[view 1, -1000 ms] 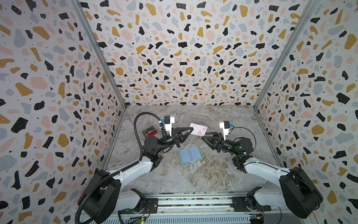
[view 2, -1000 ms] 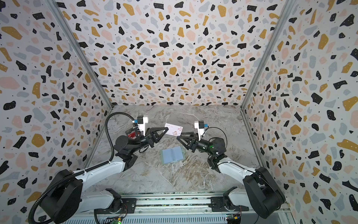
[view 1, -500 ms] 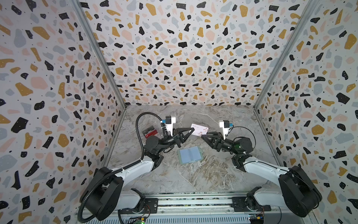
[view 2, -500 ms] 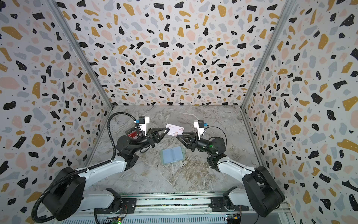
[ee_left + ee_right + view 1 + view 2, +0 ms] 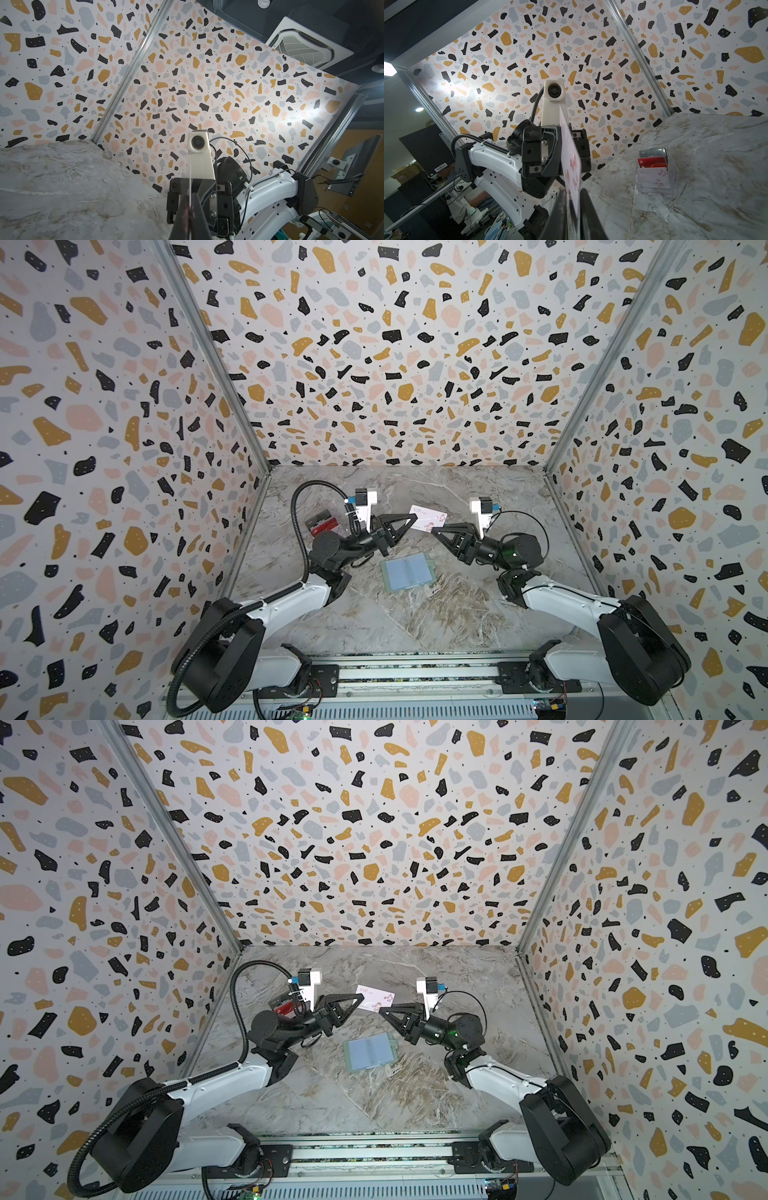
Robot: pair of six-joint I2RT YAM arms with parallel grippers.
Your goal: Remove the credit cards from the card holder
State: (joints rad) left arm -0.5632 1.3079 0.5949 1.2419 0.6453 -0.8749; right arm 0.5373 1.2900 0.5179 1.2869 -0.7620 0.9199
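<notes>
Marble table [image 5: 415,614]: card holder [image 5: 409,571], box [image 5: 322,522]

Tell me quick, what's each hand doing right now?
Left gripper: closed, holding the flowered card.
Right gripper: fingers around that card; grip cannot be told.

Both top views look steeply down from high above the near edge, sharing almost the same scene: the whole marble table [image 5: 415,614] and three speckled walls [image 5: 395,364]. The left wrist camera [image 5: 554,90] tilts upward, close to the right arm [image 5: 270,187]. The right wrist camera [image 5: 197,142] faces the left arm [image 5: 492,155], and both views share the white-pink card [image 5: 572,166].
</notes>
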